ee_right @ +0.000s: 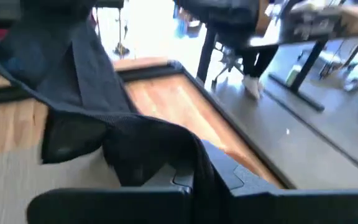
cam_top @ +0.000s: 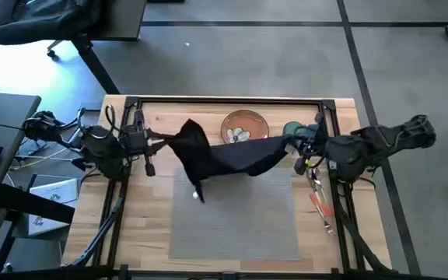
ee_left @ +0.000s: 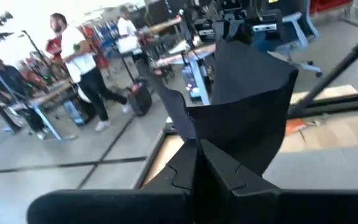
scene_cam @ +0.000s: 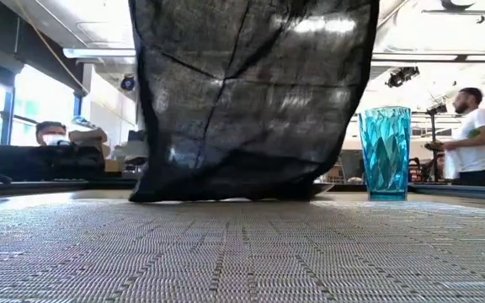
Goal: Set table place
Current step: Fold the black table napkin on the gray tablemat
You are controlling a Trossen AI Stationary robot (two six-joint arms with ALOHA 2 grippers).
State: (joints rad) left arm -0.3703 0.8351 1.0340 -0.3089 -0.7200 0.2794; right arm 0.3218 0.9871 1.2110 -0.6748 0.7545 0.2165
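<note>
Across the frame's middle, above the grey placemat (cam_top: 236, 214) on the tabletop (cam_top: 142, 225), the black napkin (cam_top: 224, 155) hangs stretched, left hand (cam_top: 169, 142) and right hand (cam_top: 285, 143) each clamped on an end.

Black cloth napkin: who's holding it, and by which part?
Both. The left end effector pinches one end of the black cloth napkin, the right end effector the opposite end; it sags between them over the grey woven placemat.
</note>
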